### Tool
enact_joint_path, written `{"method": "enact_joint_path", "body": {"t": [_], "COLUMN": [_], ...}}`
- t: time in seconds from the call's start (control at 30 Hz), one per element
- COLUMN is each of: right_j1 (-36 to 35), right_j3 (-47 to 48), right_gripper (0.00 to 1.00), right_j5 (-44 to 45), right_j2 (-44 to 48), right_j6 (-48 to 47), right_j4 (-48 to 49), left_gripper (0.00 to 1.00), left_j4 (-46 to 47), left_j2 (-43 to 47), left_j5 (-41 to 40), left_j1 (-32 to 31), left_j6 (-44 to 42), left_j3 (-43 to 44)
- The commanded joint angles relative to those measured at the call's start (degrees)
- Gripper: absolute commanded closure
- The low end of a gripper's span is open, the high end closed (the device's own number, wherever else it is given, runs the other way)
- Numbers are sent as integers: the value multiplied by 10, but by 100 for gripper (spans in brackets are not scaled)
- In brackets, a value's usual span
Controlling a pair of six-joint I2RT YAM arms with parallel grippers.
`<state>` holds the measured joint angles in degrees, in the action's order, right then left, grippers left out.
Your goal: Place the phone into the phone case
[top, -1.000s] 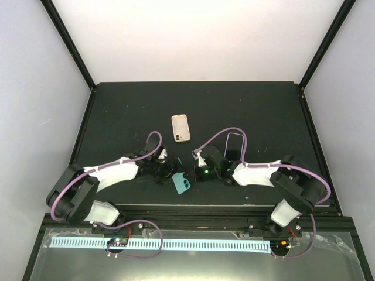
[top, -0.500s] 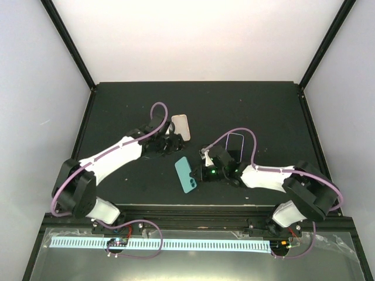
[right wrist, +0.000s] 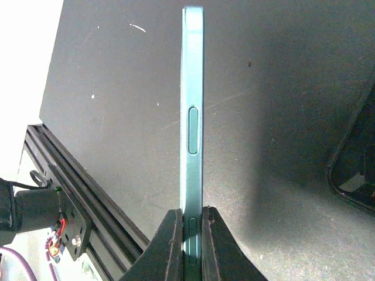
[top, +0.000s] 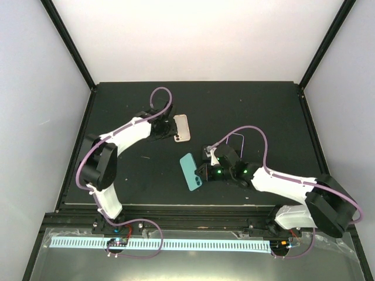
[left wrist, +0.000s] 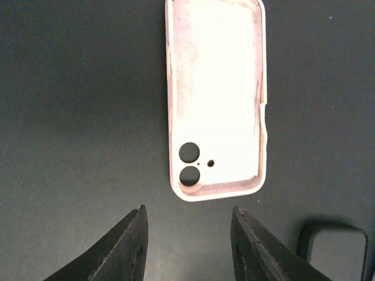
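The pale pink phone case (top: 182, 127) lies open side up on the black table; in the left wrist view the phone case (left wrist: 215, 99) shows two round camera holes at its near end. My left gripper (top: 168, 130) (left wrist: 188, 209) is open just short of that end, with nothing between its fingers. The teal phone (top: 190, 171) is held off the table, seen edge-on in the right wrist view as a thin teal phone (right wrist: 192, 117). My right gripper (top: 203, 171) (right wrist: 192, 213) is shut on its lower end, by the side buttons.
A second, clear case with a purplish rim (top: 235, 144) lies on the table behind the right arm; its dark corner shows at the clear case (left wrist: 334, 252) (right wrist: 356, 170). The table's front rail (right wrist: 76, 181) runs close below the phone.
My left arm has swung away from the phone and up to the pink case, and its jaws have narrowed. My right arm has carried the phone slightly up and right.
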<state>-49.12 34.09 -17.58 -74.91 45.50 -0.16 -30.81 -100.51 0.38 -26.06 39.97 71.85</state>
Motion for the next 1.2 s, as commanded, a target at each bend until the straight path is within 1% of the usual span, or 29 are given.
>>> {"method": "enact_joint_path", "body": {"t": [0.0,0.2,0.33,0.43,0.57,0.63,0.67,0.73,0.9,1.0,1.17], "right_j1": [2,2,2,2,2,2,2,2,2,2,2], "right_j3": [9,-1,-3,-4,-9,-10,-12,-22,-22,-24,-39], "right_gripper": [99,99,99,99,99,99,99,99,99,99,99], "right_j5": [25,43,55,47,50,58,62,65,71,77,97], "right_j2": [41,79,95,105,120,129,136,151,184,205,244], "right_j6": [-16,-19,-24,-19,-14,-14,-11,0,8,9,12], "right_j4": [-18,-31,-51,-52,-55,-64,-64,-58,-70,-83,-102], "left_gripper": [60,65,68,71,82,89,93,96,97,97,97], "left_j4": [11,22,23,19,6,0,0,0,-14,-7,6], "left_j2": [-43,-114,-147,-168,-193,-192,-187,-172,-105,-53,39], "left_j5": [-17,17,17,3,12,11,11,14,10,13,13], "left_j1": [10,15,15,16,18,18,18,18,17,17,-4], "left_j6": [-23,-43,-39,-34,-30,-26,-25,-22,-11,1,28], "left_j3": [44,80,92,94,100,95,89,72,16,-40,-150]}}
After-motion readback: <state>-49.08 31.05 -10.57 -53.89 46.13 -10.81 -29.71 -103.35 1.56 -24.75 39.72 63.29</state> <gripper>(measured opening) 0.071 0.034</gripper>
